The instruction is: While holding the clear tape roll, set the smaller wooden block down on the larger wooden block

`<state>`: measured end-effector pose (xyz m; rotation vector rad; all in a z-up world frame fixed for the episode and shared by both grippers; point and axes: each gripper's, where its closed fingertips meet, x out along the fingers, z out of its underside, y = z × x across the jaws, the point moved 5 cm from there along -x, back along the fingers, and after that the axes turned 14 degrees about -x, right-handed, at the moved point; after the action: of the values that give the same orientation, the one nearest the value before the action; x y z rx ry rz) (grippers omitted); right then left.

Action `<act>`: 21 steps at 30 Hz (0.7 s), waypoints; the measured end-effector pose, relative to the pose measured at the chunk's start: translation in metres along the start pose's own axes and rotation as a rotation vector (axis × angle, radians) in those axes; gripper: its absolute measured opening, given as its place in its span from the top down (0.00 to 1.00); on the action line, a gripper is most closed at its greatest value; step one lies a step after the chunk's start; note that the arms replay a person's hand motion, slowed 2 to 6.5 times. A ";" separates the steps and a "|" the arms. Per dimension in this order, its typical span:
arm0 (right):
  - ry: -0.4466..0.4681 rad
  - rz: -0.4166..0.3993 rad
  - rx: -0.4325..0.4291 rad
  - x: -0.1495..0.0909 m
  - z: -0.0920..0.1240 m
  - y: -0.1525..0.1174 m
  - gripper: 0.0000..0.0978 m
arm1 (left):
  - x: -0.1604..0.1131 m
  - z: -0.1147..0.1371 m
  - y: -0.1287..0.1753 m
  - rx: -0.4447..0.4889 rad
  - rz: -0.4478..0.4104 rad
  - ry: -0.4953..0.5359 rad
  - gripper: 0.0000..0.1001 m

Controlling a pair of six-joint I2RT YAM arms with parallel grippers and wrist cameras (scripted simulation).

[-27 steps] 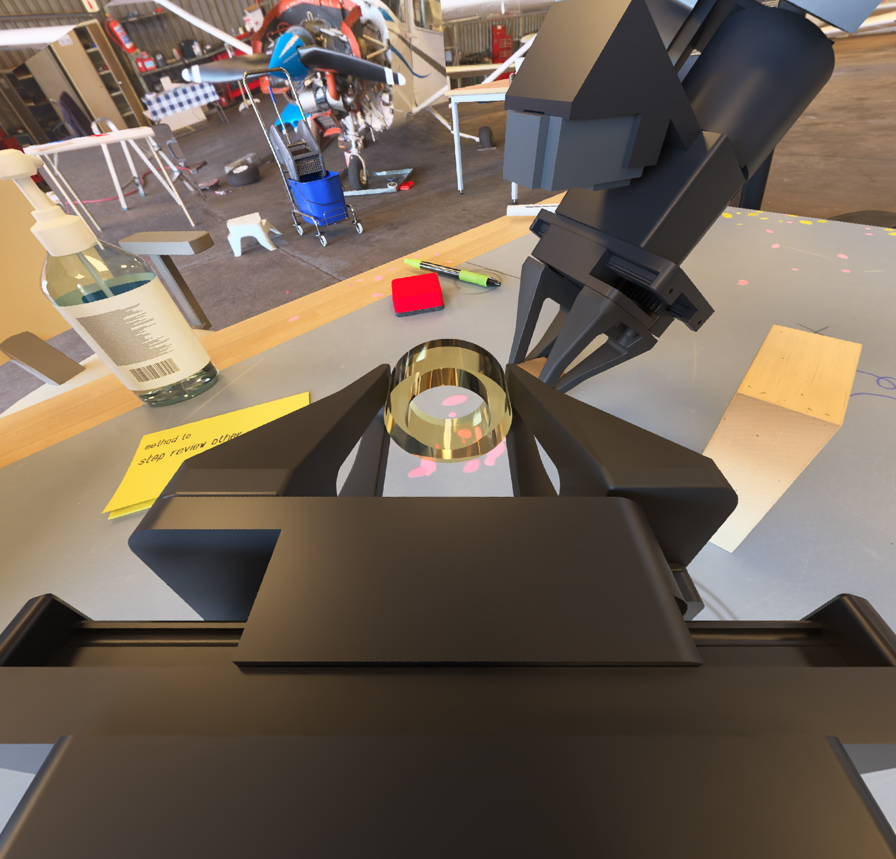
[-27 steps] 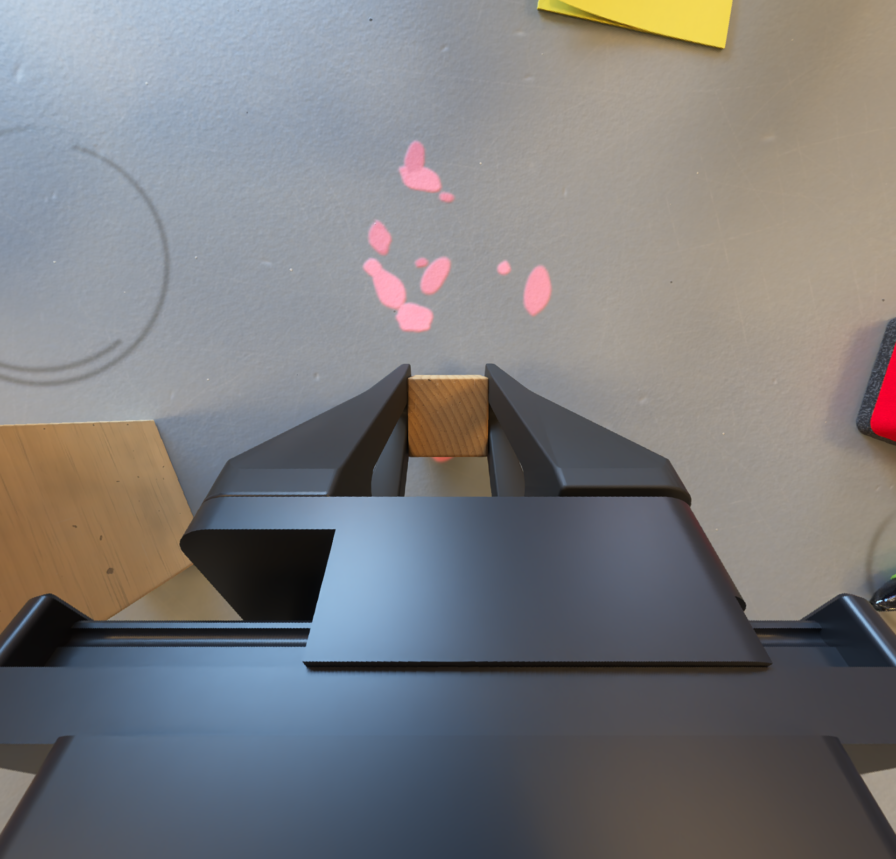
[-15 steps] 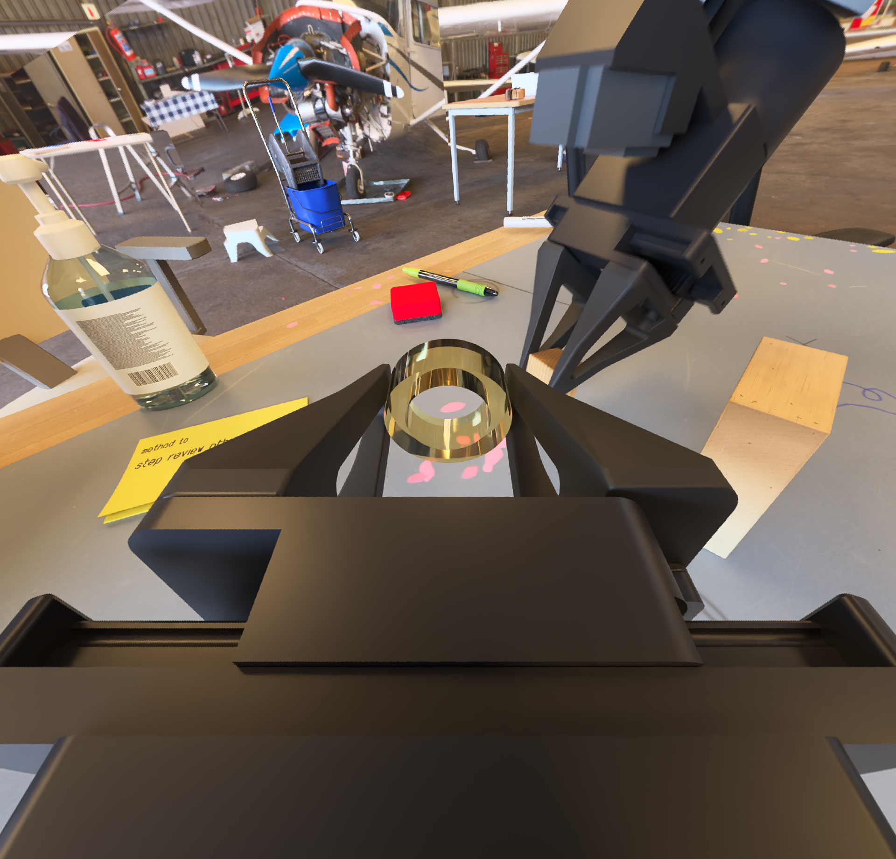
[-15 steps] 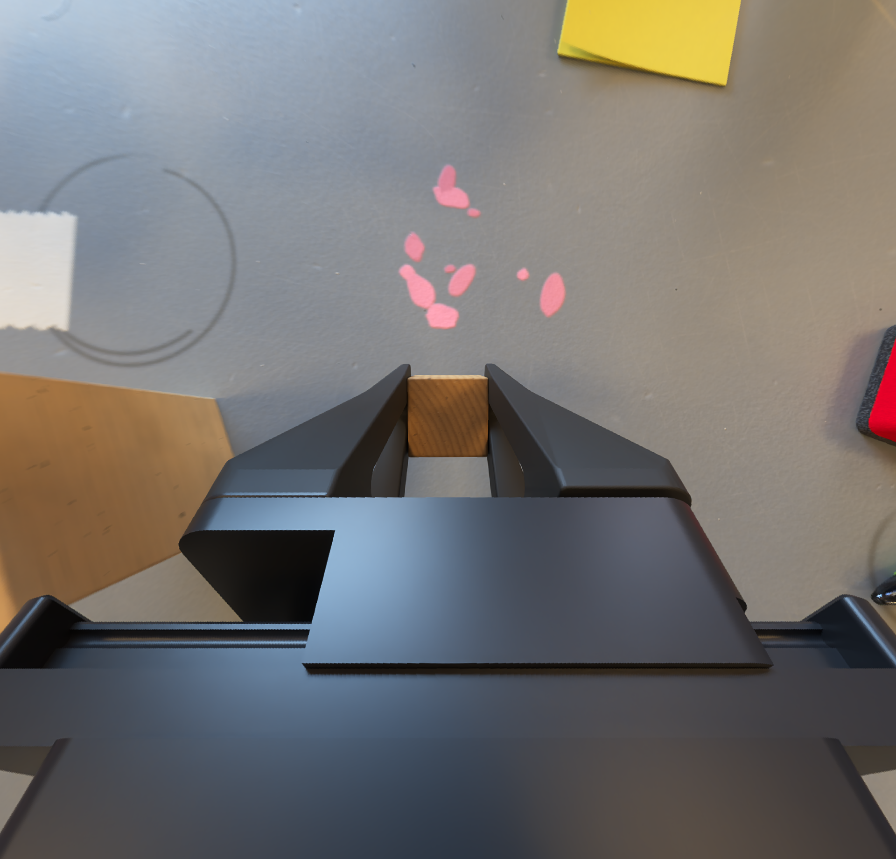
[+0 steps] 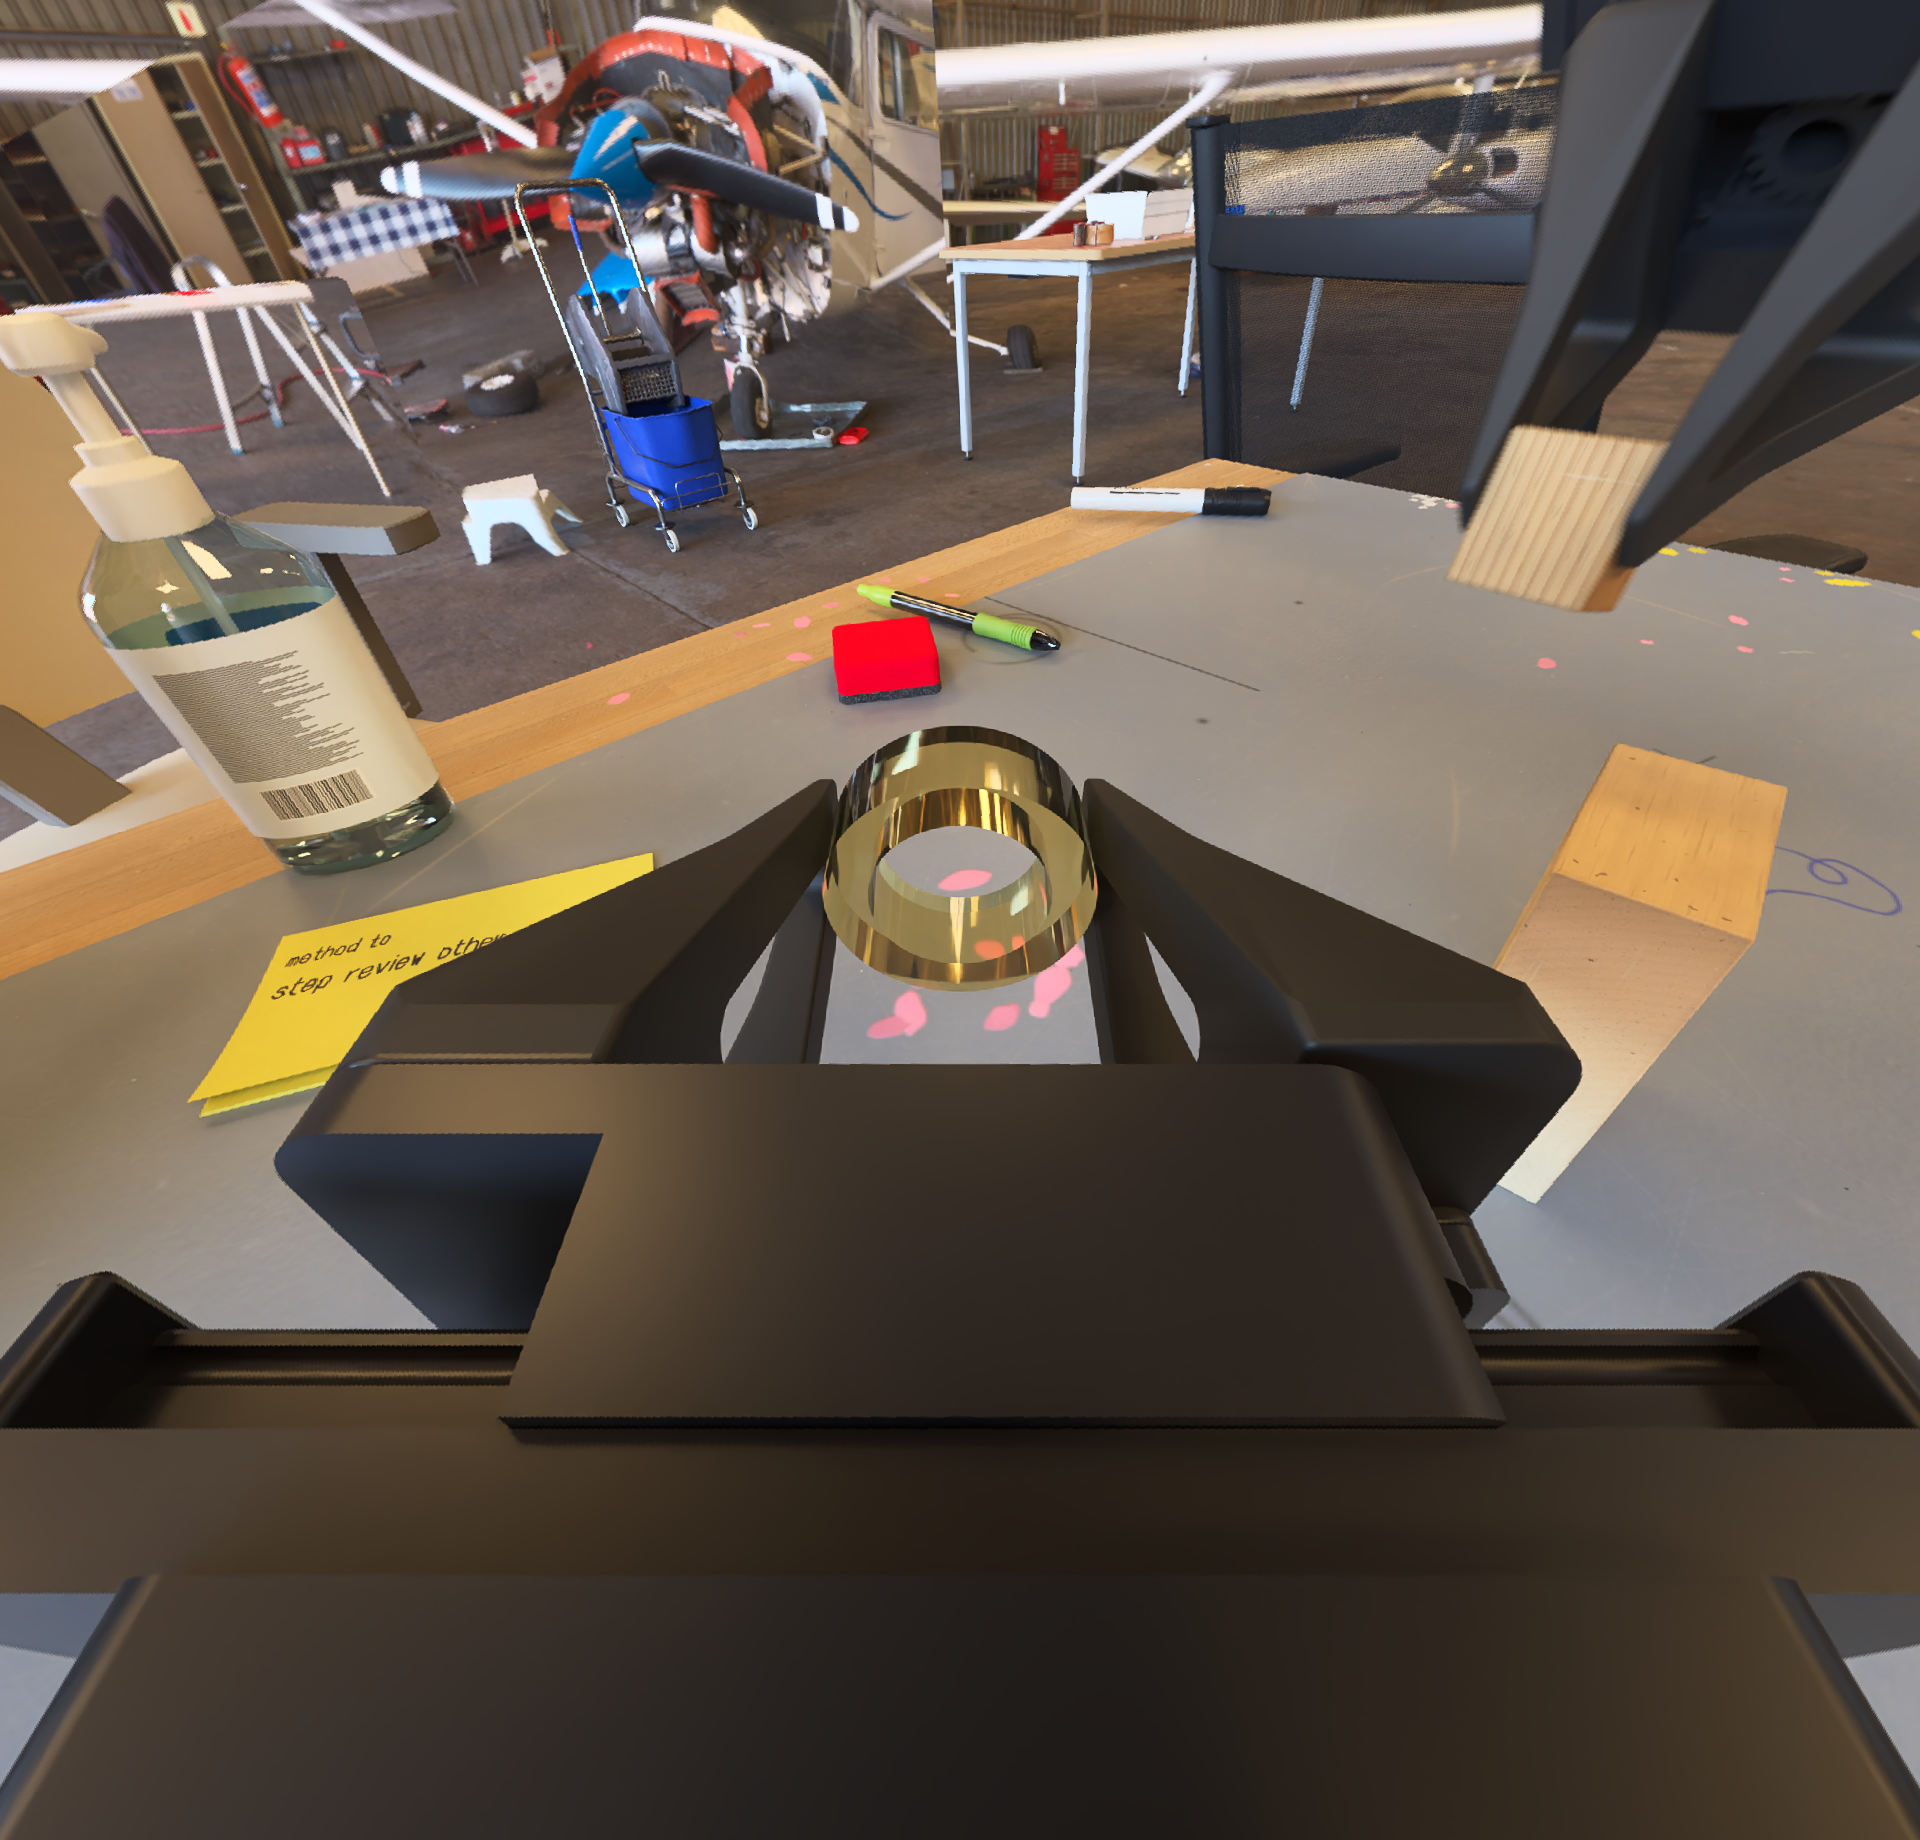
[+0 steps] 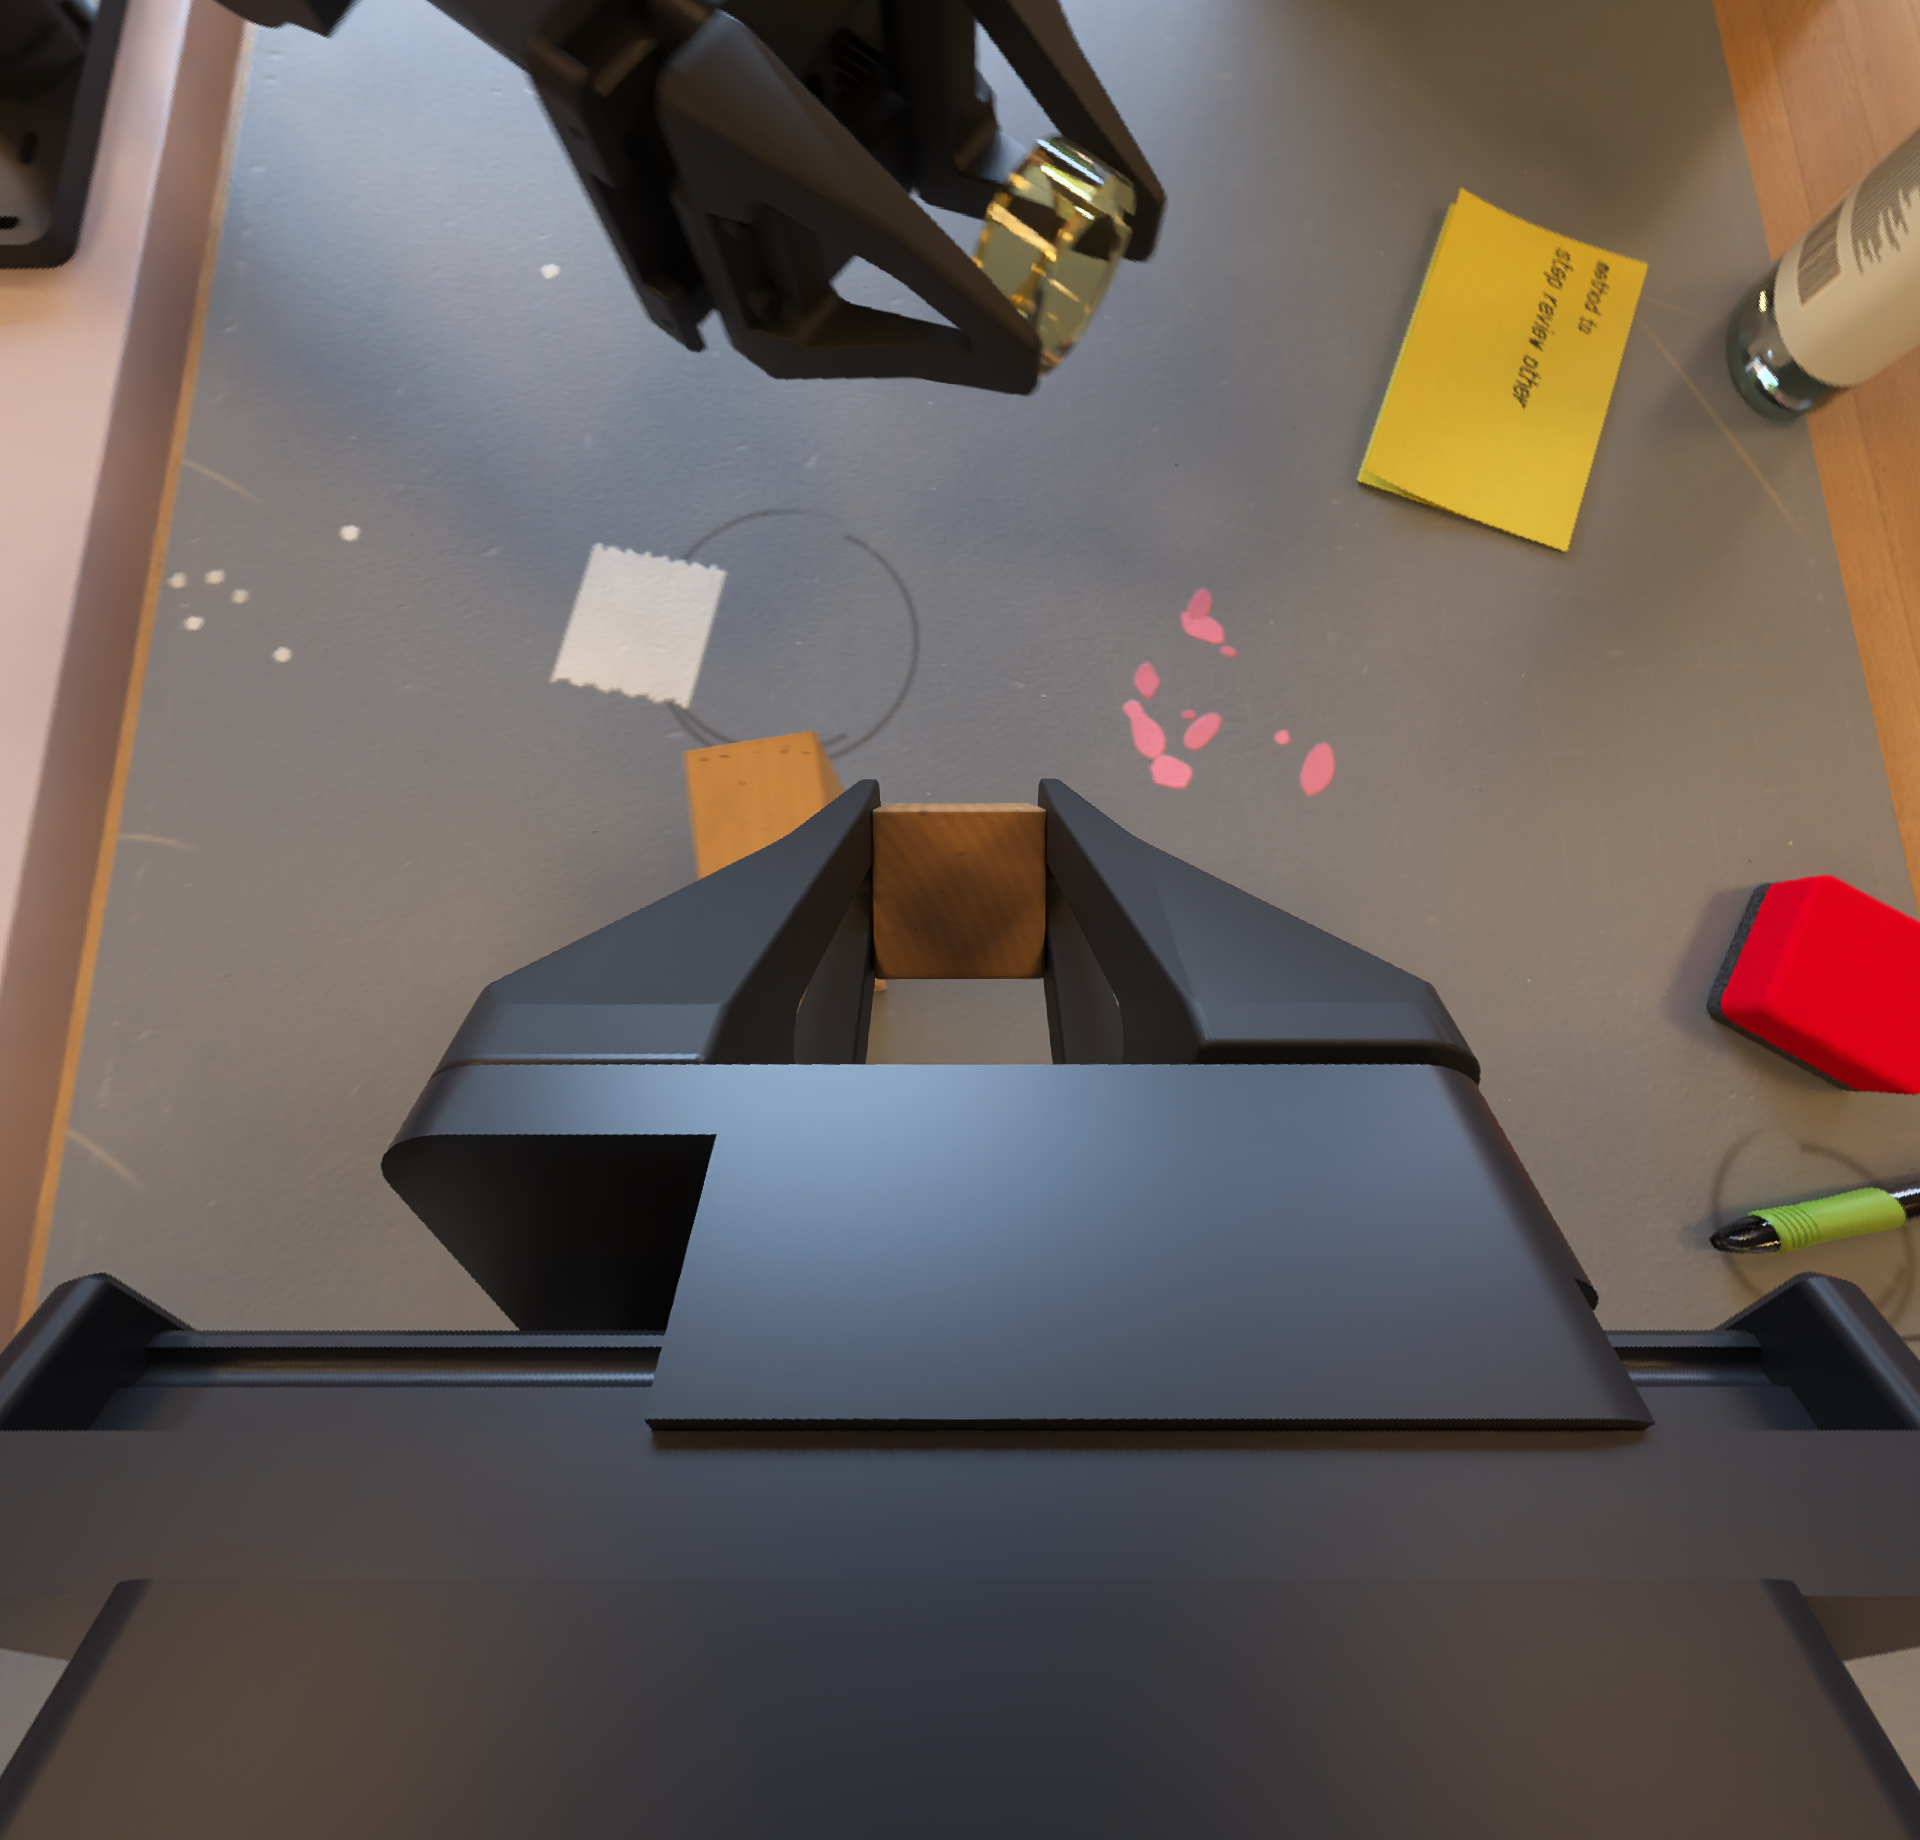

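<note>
My left gripper [image 5: 961, 860] is shut on the clear tape roll [image 5: 961, 902], an amber-tinted ring, and holds it above the grey table. In the right wrist view the tape roll [image 6: 1060, 247] shows in the left gripper [image 6: 1086, 278] at the top. My right gripper [image 6: 958, 891] is shut on the smaller wooden block [image 6: 958, 891] and holds it high over the table. In the left wrist view the smaller block [image 5: 1553, 528] hangs at the upper right. The larger wooden block [image 5: 1652, 917] stands on the table at the right; in the right wrist view it [image 6: 753, 793] lies below, partly hidden by my left finger.
A yellow note [image 5: 416, 969], a pump bottle [image 5: 239, 668], a red eraser [image 5: 885, 658], a green pen [image 5: 966, 621] and a black-capped marker [image 5: 1169, 500] lie toward the table's wooden far edge [image 5: 644, 689]. A white paper scrap [image 6: 639, 621] lies by a drawn circle.
My right gripper has risen high with the smaller block and shifted toward the larger block. The left gripper keeps the tape roll in place.
</note>
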<state>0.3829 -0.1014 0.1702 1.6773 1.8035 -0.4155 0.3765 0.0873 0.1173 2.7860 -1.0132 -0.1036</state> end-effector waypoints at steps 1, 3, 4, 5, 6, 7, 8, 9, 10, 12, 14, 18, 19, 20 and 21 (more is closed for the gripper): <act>0.001 -0.003 -0.010 -0.003 -0.004 -0.004 0.75 | 0.000 0.000 0.000 -0.001 0.001 0.000 0.61; 0.001 -0.015 -0.032 -0.007 -0.010 -0.012 0.75 | 0.000 0.000 0.000 -0.002 0.001 0.000 0.61; -0.002 -0.023 -0.044 -0.007 -0.013 -0.016 0.75 | 0.000 0.000 0.000 -0.002 0.002 0.000 0.61; -0.007 -0.031 -0.056 -0.007 -0.015 -0.020 0.75 | 0.000 0.000 0.000 -0.003 0.002 0.000 0.61; -0.014 -0.041 -0.068 -0.005 -0.016 -0.023 0.75 | 0.000 0.000 0.000 -0.003 0.002 -0.001 0.61; -0.022 -0.050 -0.080 -0.004 -0.017 -0.027 0.75 | 0.000 0.000 0.000 -0.003 0.002 -0.001 0.61; -0.031 -0.059 -0.089 -0.001 -0.018 -0.029 0.74 | 0.000 0.000 0.000 -0.003 0.002 -0.001 0.61; -0.039 -0.067 -0.097 0.001 -0.018 -0.032 0.74 | 0.000 0.000 0.000 -0.003 0.002 -0.001 0.61; -0.048 -0.074 -0.102 0.004 -0.017 -0.034 0.74 | 0.000 0.000 0.000 -0.003 0.002 -0.001 0.61; -0.063 -0.088 -0.109 0.008 -0.016 -0.038 0.75 | 0.000 0.000 0.000 -0.003 0.002 -0.001 0.61; -0.074 -0.098 -0.115 0.012 -0.015 -0.039 0.75 | 0.000 0.000 0.000 -0.003 0.002 -0.001 0.61; -0.087 -0.115 -0.116 0.019 -0.011 -0.041 0.75 | 0.000 0.000 0.000 -0.003 0.003 -0.001 0.61; -0.089 -0.119 -0.114 0.020 -0.010 -0.041 0.75 | 0.000 0.000 0.000 -0.003 0.004 -0.001 0.61; -0.092 -0.122 -0.112 0.022 -0.009 -0.041 0.75 | 0.000 0.000 0.000 -0.003 0.004 -0.001 0.61; -0.094 -0.125 -0.110 0.023 -0.008 -0.041 0.75 | 0.000 0.000 0.000 -0.003 0.005 -0.001 0.61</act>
<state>0.3414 -0.0847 0.1541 1.4525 1.8337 -0.4328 0.3762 0.0872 0.1171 2.7815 -1.0189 -0.1060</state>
